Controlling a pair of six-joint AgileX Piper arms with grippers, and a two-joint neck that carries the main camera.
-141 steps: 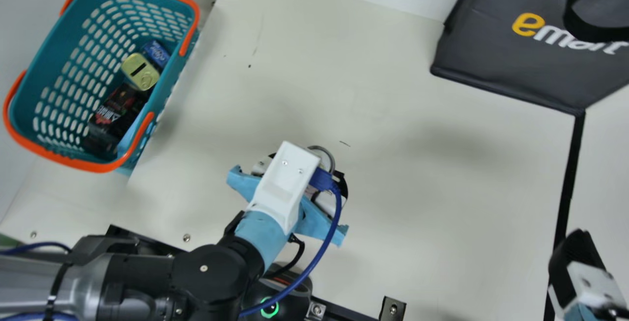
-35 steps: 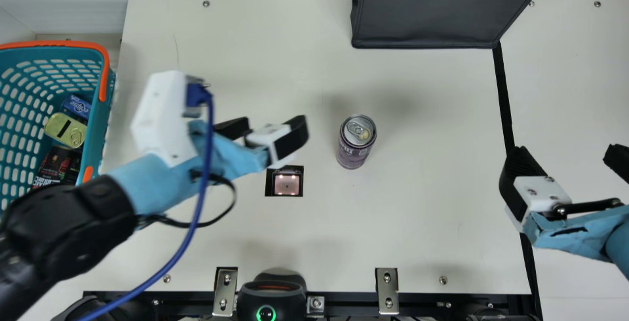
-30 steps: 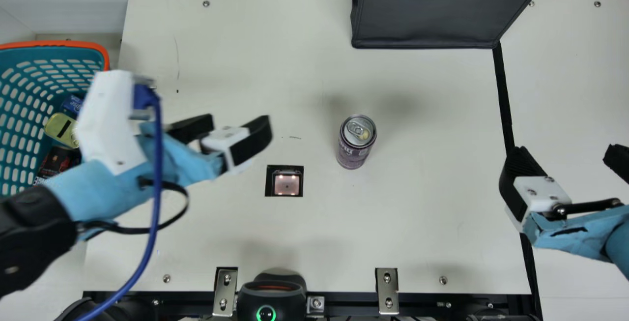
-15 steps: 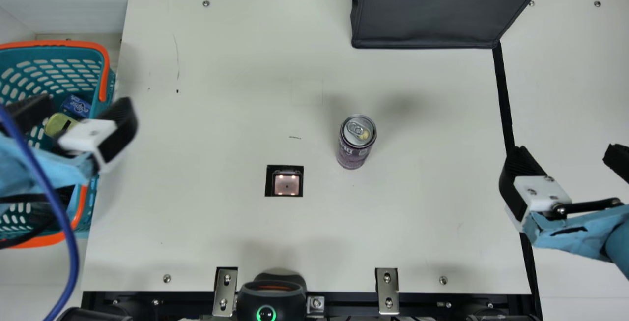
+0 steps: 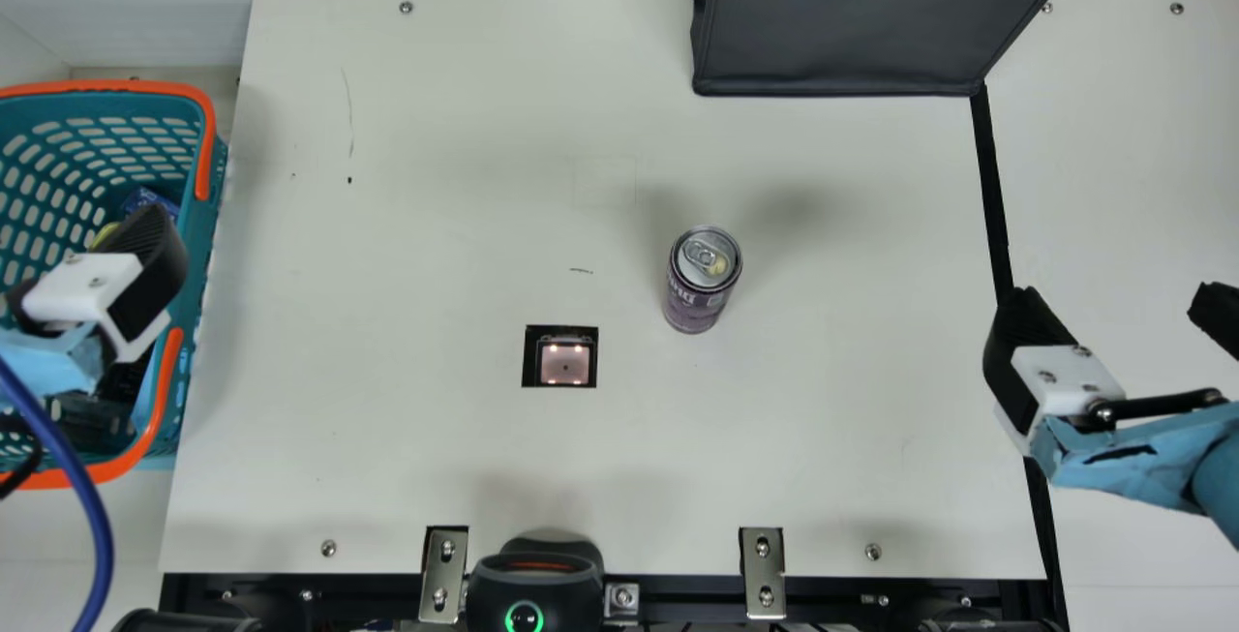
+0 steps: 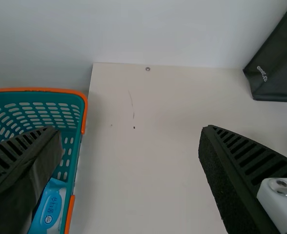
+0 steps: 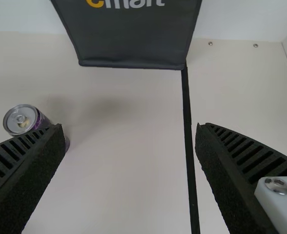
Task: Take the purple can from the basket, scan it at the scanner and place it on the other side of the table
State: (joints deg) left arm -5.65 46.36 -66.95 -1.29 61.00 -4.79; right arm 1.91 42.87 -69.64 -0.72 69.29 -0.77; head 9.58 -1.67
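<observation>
- Okay, main view, clock centred on the scanner [image 5: 564,363]: we see the purple can [image 5: 701,279] upright on the table [image 5: 436,458] at 2 o'clock, well apart from both grippers.
- Left gripper [image 6: 128,129]: spread wide, nothing held, over the basket [image 5: 198,259] at 9 o'clock.
- Right gripper [image 7: 129,126]: also wide and unloaded, at 3 o'clock, by the black strip [image 5: 995,196].
- Step, our call: can out of the basket and past the scanner, so placing is in hand, maybe done; we can't tell if a scan registered.
- Next, we'd judge: if this spot isn't far enough over, the right gripper goes toward 9 o'clock, straddles the can, closes evenly, lifts, carries it toward 3. Off-centre contact could tip it.
</observation>
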